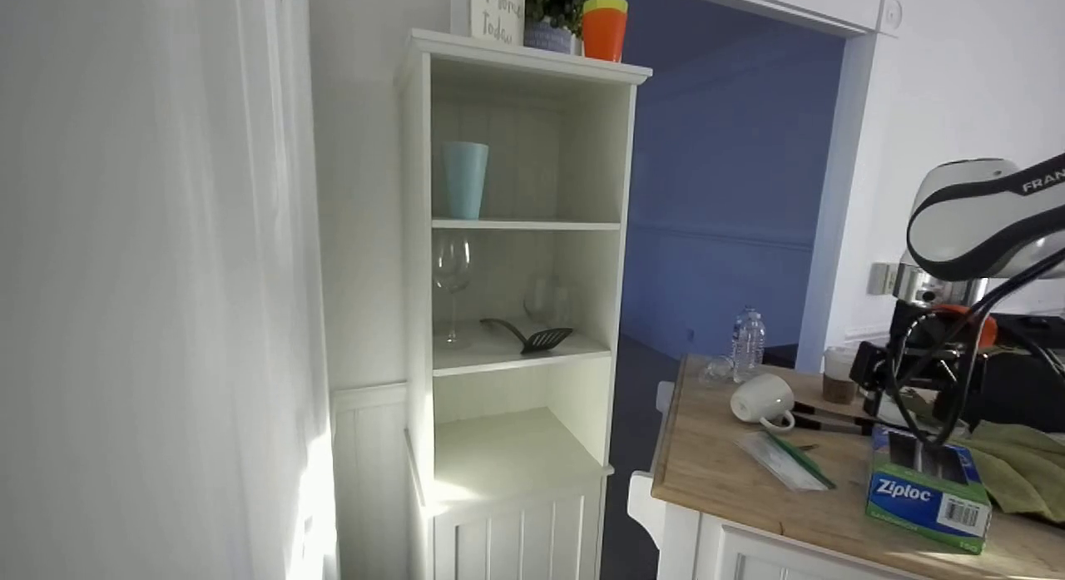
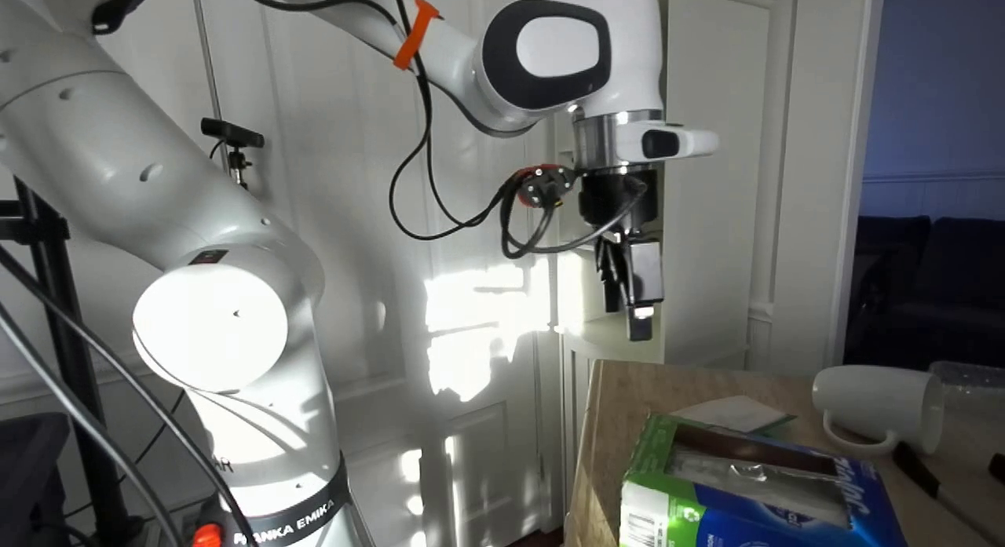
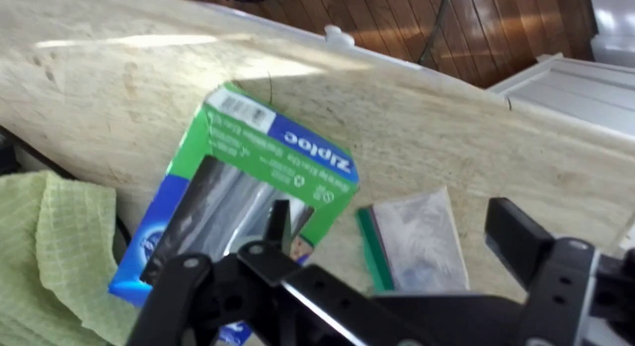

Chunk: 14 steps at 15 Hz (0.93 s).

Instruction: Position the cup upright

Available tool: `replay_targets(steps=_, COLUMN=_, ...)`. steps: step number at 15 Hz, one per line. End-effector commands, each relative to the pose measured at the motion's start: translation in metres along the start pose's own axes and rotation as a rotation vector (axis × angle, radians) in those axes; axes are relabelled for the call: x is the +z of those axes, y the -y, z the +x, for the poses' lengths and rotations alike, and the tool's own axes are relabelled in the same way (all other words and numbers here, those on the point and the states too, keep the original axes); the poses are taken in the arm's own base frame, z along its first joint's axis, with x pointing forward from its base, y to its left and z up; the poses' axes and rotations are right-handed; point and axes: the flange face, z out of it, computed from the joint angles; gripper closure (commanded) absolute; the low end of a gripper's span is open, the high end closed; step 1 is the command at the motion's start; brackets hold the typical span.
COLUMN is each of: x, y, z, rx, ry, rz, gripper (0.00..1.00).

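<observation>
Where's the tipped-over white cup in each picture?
In an exterior view: white cup, right of centre, up and left of the Ziploc box.
In an exterior view: white cup, far right, up and right of the Ziploc box.
Wrist view: not seen.
All three views share the Ziploc box.

Both exterior views share the tabletop [image 1: 707, 459], which the wrist view sees from above, past the fingers [image 3: 516, 232].

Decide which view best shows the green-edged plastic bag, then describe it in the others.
The wrist view: it shows the plastic bag large and from above, green strip included, though the gripper hides one end. Both exterior views show it smaller and slantwise; in an exterior view the Ziploc box seems to hide part.
</observation>
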Motion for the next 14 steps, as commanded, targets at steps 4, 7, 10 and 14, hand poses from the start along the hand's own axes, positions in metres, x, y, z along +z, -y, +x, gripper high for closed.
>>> replay_targets(steps=4, x=-0.013, y=-0.002, z=0.108, rx=-0.248, ry=-0.101, rz=0.147, gripper=0.0)
replay_targets(steps=7, x=-0.007, y=-0.002, z=0.145, rx=-0.336, ry=-0.128, rz=0.281, gripper=0.0)
replay_targets(steps=10, x=-0.004, y=-0.005, z=0.14, rx=-0.336, ry=-0.123, rz=0.303, gripper=0.0)
replay_targets(steps=14, x=0.008, y=-0.001, z=0.164, rx=-0.369, ry=-0.109, rz=0.328, gripper=0.0)
